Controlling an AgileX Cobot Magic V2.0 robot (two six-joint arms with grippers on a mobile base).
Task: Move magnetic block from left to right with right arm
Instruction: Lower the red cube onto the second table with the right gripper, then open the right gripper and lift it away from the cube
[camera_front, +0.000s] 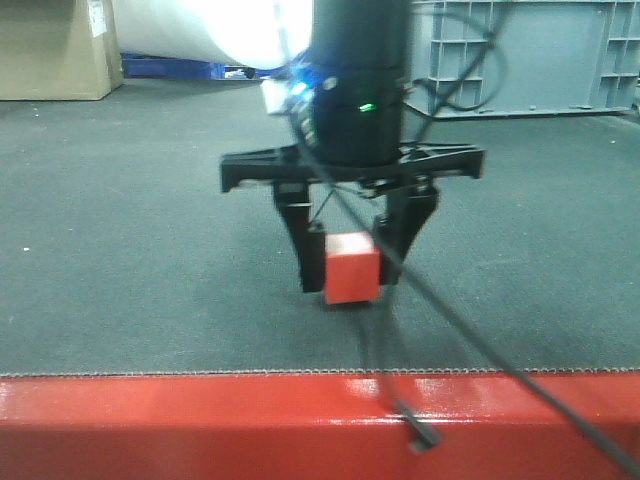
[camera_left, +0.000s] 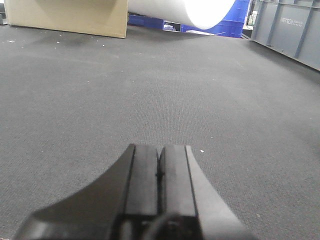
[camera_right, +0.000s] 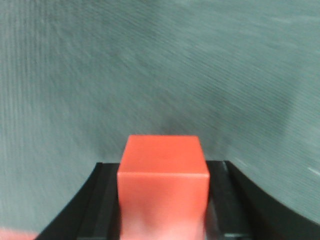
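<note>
From the front, we see our right gripper (camera_front: 350, 265) grasping the magnetic block (camera_front: 351, 267), jaws clenched on its sides, low over the grey table (camera_front: 120, 250), probably for setting it down. In our left wrist view, the left gripper (camera_left: 160, 172) rests with jaws pressed together, idle. In our right wrist view, the block sits squarely between the jaws.

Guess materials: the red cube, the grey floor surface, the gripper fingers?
Cube: looks like matte plastic or painted wood; even red, crisp edges, no gloss.
Surface: likely low-pile carpet or felt mat; fine woven grain.
Fingers: black, probably moulded plastic; dull sheen. Blur leaves all three open.
</note>
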